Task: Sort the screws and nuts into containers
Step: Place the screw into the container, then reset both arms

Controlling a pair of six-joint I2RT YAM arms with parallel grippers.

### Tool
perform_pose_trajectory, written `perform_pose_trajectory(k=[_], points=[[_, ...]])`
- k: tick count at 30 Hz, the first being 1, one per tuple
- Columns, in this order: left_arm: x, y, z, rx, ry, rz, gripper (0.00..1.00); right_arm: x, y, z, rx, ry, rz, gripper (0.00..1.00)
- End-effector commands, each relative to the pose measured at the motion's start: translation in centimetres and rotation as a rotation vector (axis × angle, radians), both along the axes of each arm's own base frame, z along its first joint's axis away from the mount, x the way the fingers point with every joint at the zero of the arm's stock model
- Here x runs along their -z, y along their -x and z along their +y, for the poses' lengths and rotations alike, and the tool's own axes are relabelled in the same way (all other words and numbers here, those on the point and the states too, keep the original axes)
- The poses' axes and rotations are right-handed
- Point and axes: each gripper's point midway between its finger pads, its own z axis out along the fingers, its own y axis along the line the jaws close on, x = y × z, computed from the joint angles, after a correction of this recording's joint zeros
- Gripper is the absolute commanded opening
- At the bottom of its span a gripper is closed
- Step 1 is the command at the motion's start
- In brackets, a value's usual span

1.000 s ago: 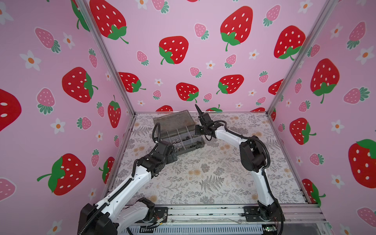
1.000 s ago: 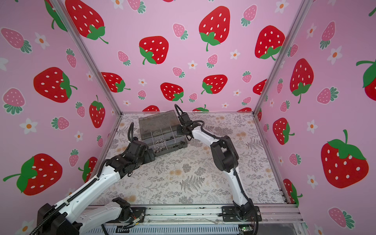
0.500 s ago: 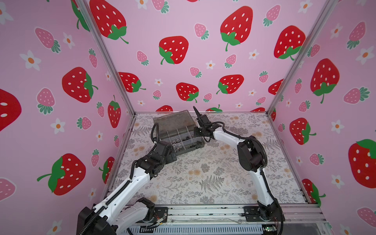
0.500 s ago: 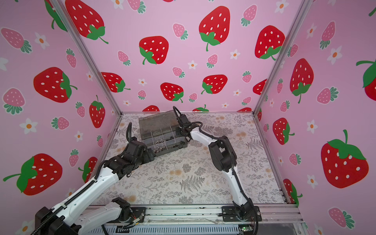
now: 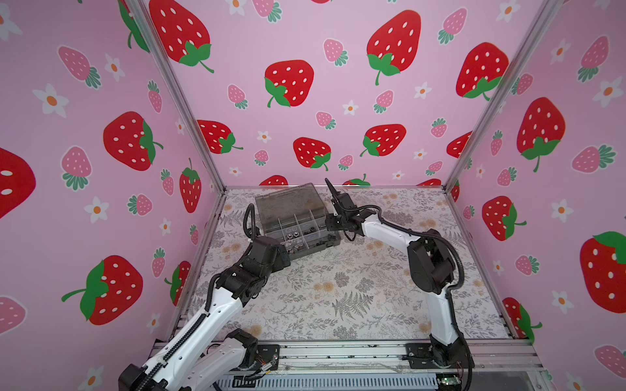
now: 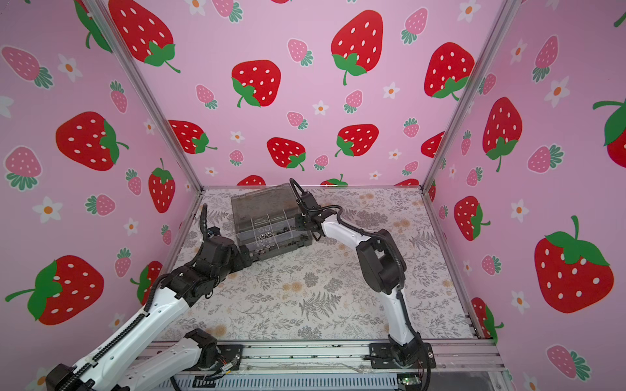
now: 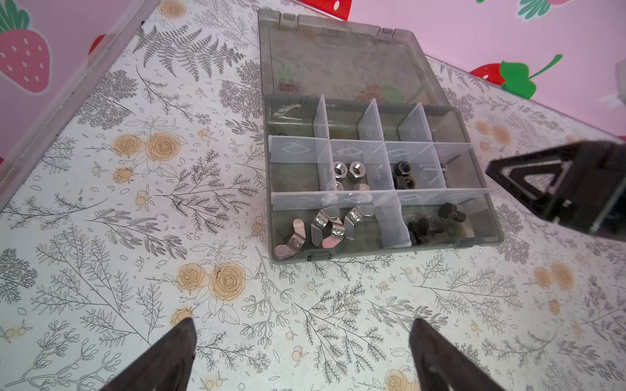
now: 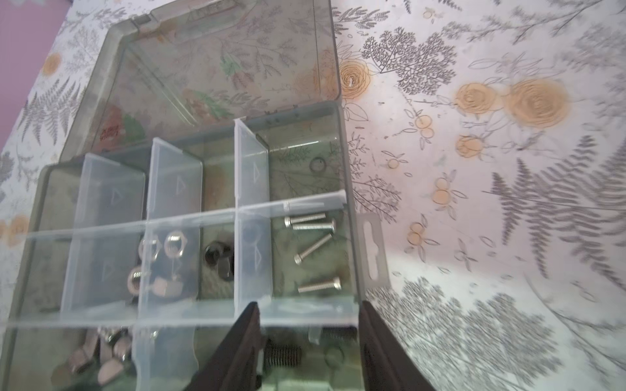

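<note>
Since the frame a second before, the right gripper (image 8: 308,306) had gone from pressed together to spread, its wrist barely shifted at the right end of the smoky-grey translucent plastic organiser box (image 5: 316,248). That box sat just left of centre in both top views, its hinged lid (image 6: 261,203) laid open toward the top of the frame. The spread fingers (image 8: 244,338) stood over the end compartment of the row farthest from the lid, where short black threaded bolts (image 7: 433,223) lay; none was pinched. Recorded in other compartments: shiny silver wing nuts (image 7: 325,226), shiny silver nuts (image 7: 345,169), black hex nuts (image 7: 403,176), four thin silver screws (image 8: 311,225). The left gripper (image 7: 303,326) was spread wide above the floral-print tabletop (image 7: 135,270), near the box wall farthest from the lid, gripping nothing.
</note>
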Motion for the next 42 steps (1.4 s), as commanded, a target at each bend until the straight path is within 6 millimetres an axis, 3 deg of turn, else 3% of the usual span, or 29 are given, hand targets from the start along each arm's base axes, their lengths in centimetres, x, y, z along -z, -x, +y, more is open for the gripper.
perform_pose_trajectory(k=[1, 9, 21, 26, 32, 42], points=[[-1.0, 0.2, 1.9, -0.069, -0.052, -0.049, 0.99, -4.1, 0.8, -2.3, 0.044, -0.018, -0.111, 0.6], [-2.4, 0.6, 4.3, -0.162, -0.121, -0.133, 0.99, -6.1, 4.1, -11.4, 0.229, 0.073, -0.214, 1.0], [-4.3, 1.1, 7.1, -0.251, -0.246, -0.258, 0.99, -6.0, 6.8, -25.8, 0.586, 0.152, -0.292, 1.0], [-4.6, 1.2, 8.1, -0.287, -0.298, -0.32, 0.99, -5.5, 7.4, -30.6, 0.711, 0.15, -0.308, 1.0], [-4.0, 0.0, 8.4, -0.273, -0.384, -0.385, 0.99, -6.1, 8.2, -33.9, 0.785, 0.204, -0.425, 1.0], [-0.4, -3.1, 10.6, -0.269, -0.35, -0.36, 0.99, -5.3, 9.4, -36.4, 0.798, 0.39, -0.554, 1.0]])
